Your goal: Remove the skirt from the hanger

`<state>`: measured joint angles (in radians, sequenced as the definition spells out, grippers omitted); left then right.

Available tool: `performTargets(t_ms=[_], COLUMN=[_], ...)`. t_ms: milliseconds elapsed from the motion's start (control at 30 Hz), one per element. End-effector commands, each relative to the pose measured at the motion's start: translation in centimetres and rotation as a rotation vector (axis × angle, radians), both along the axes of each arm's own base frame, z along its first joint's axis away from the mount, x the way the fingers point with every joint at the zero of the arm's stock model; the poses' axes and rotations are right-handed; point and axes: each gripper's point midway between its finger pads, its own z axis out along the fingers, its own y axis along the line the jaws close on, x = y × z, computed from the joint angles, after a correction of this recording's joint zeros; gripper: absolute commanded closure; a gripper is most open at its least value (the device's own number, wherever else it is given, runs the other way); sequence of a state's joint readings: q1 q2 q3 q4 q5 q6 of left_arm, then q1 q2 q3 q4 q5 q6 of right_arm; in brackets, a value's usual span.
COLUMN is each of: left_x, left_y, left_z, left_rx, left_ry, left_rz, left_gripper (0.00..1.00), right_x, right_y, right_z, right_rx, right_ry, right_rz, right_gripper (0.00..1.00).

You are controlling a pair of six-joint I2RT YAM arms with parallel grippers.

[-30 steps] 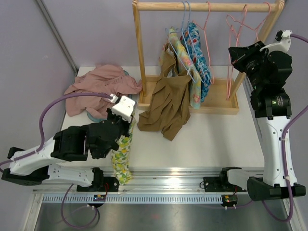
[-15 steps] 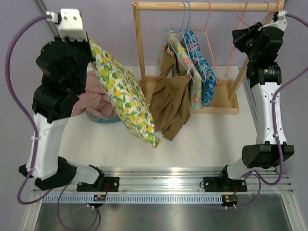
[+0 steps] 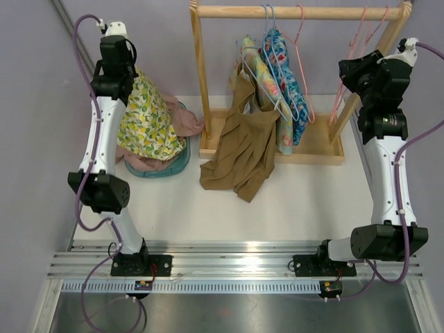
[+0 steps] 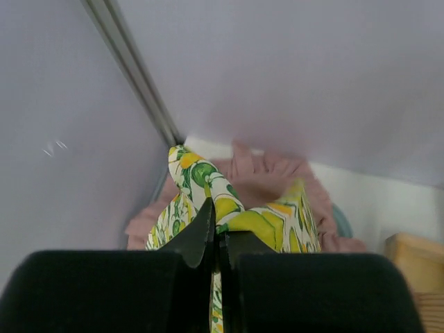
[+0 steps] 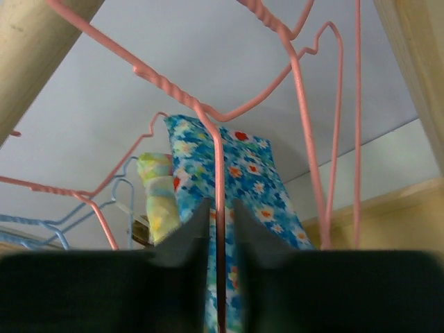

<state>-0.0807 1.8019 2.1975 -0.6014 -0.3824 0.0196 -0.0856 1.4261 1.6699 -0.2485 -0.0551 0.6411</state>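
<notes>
Left gripper (image 4: 218,225): jaws pressed together, clamped on a fold of the skirt (image 3: 147,121) (white with lemon/green print). The arm is raised high over the far-left corner of the counter (image 3: 312,198). The skirt hangs free from the gripper, no hanger in it. Its lower hem drapes onto a pink garment (image 3: 183,119) piled there, on top of a teal item (image 3: 175,163); can't tell what the teal thing is.

Right gripper (image 5: 220,208): jaws closed on the wire of a pink hanger (image 5: 219,166), no fabric on the wire that shows. It's up at the right end of the wooden rack (image 3: 298,10), next to the right post, among other bare pink hangers.

Rack stands along the far edge of the counter, right of the skirt pile. On the rail there are:
- a brown garment (image 3: 239,149), lower part spilling out of the rack's base tray onto the counter
- a yellow floral piece (image 3: 258,69)
- a blue floral piece (image 3: 288,80)

The skirt is well apart from the rack and from the right gripper.
</notes>
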Motion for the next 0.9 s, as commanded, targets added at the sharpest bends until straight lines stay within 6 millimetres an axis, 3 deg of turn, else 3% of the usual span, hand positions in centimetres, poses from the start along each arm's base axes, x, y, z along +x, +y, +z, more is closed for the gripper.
performTargets(t_ms=[0, 33, 100, 167, 233, 300, 333, 367, 400, 433, 467, 500, 533, 600, 633, 700, 767, 833, 867], left_x=[1.7, 1.4, 0.9, -0.6, -3.2, -5.7, -8.1, -9.6, -10.8, -13.2, -14.4, -15.3, -16.6, -19.1, -20.1, -22.0, -23.4, -24.6, -25.2], left_y=[0.5, 0.2, -0.7, -1.2, -1.3, -1.5, -1.7, -2.0, -2.4, -3.2, -3.8, -4.5, -5.6, -6.4, -7.2, -7.3, -7.4, -6.8, -6.5], left_z=[-5.8, -8.3, -9.8, -11.3, -9.0, -8.9, -6.8, -6.0, -7.8, -6.2, -6.4, -7.3, -9.4, -10.2, -13.1, -14.2, -17.8, -18.6, -20.3], left_rx=[-0.169, -0.185, -0.233, -0.264, -0.262, -0.254, -0.247, -0.239, -0.237, -0.246, -0.255, -0.260, -0.255, -0.256, -0.250, -0.260, -0.255, -0.255, -0.269], left_ry=[0.095, 0.158, 0.199, 0.251, 0.212, 0.213, 0.165, 0.147, 0.186, 0.141, 0.144, 0.164, 0.209, 0.201, 0.262, 0.265, 0.331, 0.305, 0.333], left_rz=[0.016, 0.015, -0.015, -0.007, 0.001, -0.002, -0.009, -0.018, -0.028, -0.064, -0.089, -0.121, -0.151, -0.195, -0.211, -0.228, -0.232, -0.204, -0.173], left_gripper=[0.87, 0.61, 0.01, 0.01, 0.01, 0.01, 0.01, 0.01, 0.01, 0.01, 0.01, 0.01, 0.01, 0.01, 0.01, 0.01, 0.01, 0.01, 0.01], right_x=[-3.1, -3.5, -4.7, -6.0, -6.9, -8.2, -8.7, -9.1, -9.6, -9.8, -10.0, -10.0, -10.0, -9.1, -8.9, -7.4, -6.7, -5.3, -5.3], right_y=[0.4, 0.3, 0.0, 0.0, -0.1, 0.0, 0.1, 0.2, 0.3, 0.7, 1.2, 1.8, 3.1, 4.3, 5.2, 5.9, 7.4, 8.8, 10.9], right_z=[1.1, 1.1, 2.1, 3.0, 3.8, 5.4, 5.6, 6.1, 6.9, 7.3, 7.8, 8.8, 9.1, 9.8, 9.8, 9.6, 9.3, 8.6, 8.4], right_rx=[-0.015, -0.025, -0.049, -0.064, -0.085, -0.107, -0.116, -0.126, -0.138, -0.145, -0.153, -0.161, -0.165, -0.152, -0.150, -0.137, -0.132, -0.143, -0.152], right_ry=[-0.032, -0.029, -0.040, -0.053, -0.061, -0.091, -0.091, -0.098, -0.109, -0.121, -0.135, -0.161, -0.175, -0.183, -0.181, -0.161, -0.147, -0.111, -0.101], right_rz=[0.012, 0.010, -0.008, -0.017, -0.022, -0.023, -0.017, -0.015, -0.011, 0.013, 0.040, 0.074, 0.150, 0.222, 0.275, 0.322, 0.385, 0.430, 0.477], right_gripper=[0.64, 0.40, 0.01, 0.01, 0.00, 0.00, 0.01, 0.01, 0.00, 0.01, 0.01, 0.01, 0.01, 0.01, 0.00, 0.01, 0.03, 0.05, 0.05])
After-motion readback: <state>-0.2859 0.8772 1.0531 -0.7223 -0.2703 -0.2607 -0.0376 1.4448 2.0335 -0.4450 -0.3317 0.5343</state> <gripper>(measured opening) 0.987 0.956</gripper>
